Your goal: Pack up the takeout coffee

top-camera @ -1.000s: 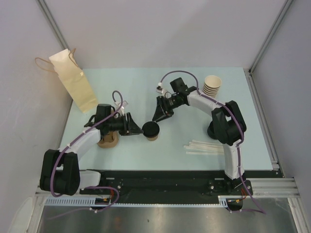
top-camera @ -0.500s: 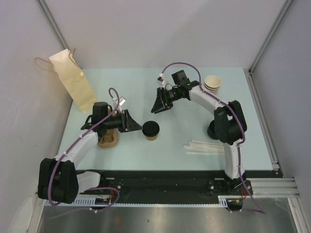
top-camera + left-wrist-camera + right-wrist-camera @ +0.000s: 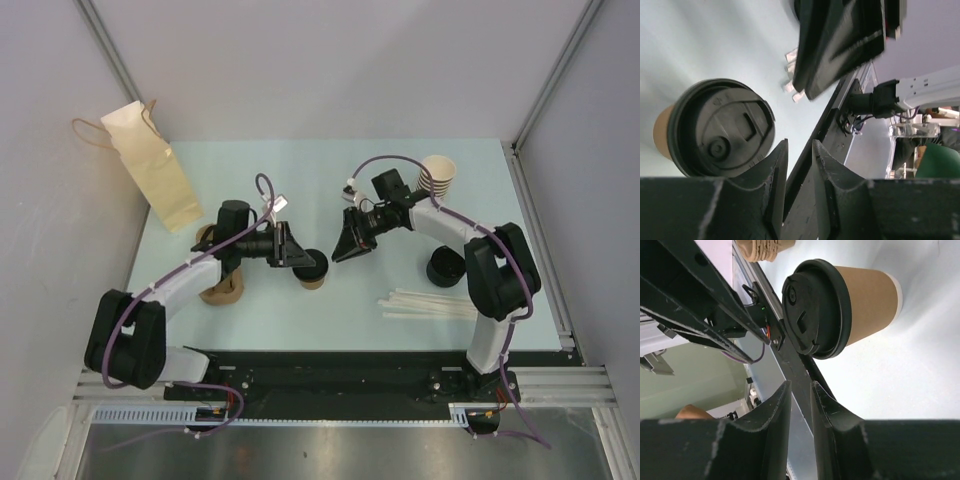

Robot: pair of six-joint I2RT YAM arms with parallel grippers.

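The coffee (image 3: 312, 268) stands upright on the table (image 3: 300, 175), lid on, between two arms. It is just beyond the tips of the left gripper (image 3: 296, 257) and near the right gripper (image 3: 342, 256). Both pairs of jaws are drawn almost together (only a slit remains) and grasp nothing.

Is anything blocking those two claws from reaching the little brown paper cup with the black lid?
Nothing visible does. The black-lidded tan-brown paper coffee cup stands between the left gripper and the right gripper, each close beside it, with nothing in either gap.
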